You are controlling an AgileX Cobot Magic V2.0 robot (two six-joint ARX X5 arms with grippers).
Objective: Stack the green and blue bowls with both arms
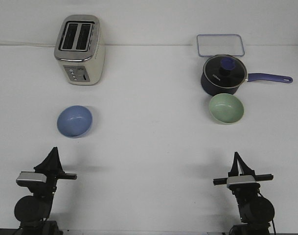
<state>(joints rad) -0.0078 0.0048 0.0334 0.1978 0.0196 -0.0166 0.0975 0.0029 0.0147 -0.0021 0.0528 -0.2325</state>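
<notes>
Both arms sit low and pulled back. The left gripper points at the blue bowl well ahead of its fingers, and the right gripper faces the green bowl likewise. Each set of fingers is pressed together.

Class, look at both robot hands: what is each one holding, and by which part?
Nothing is held. The left hand and right hand are apart from the blue bowl and green bowl.

left arm: black, silver wrist block | right arm: black, silver wrist block, dark tapered claw
</notes>
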